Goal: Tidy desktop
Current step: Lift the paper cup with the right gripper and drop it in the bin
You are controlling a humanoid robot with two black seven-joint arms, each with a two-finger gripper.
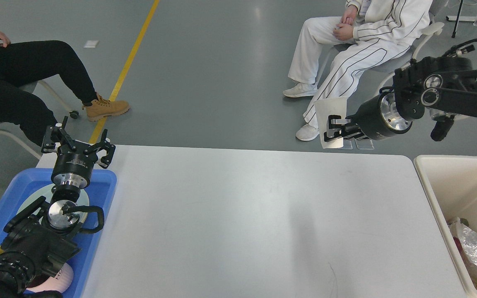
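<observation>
The desktop is a large white table with rounded corners, and its top is bare. My right gripper is shut on a white paper cup and holds it high above the table's far right edge, the cup hanging upright. My left gripper is open and empty above the far end of the blue tray at the table's left side.
The blue tray holds a pale green plate and a pink bowl. A cream bin with crumpled plastic stands at the right. Two people sit on chairs beyond the table.
</observation>
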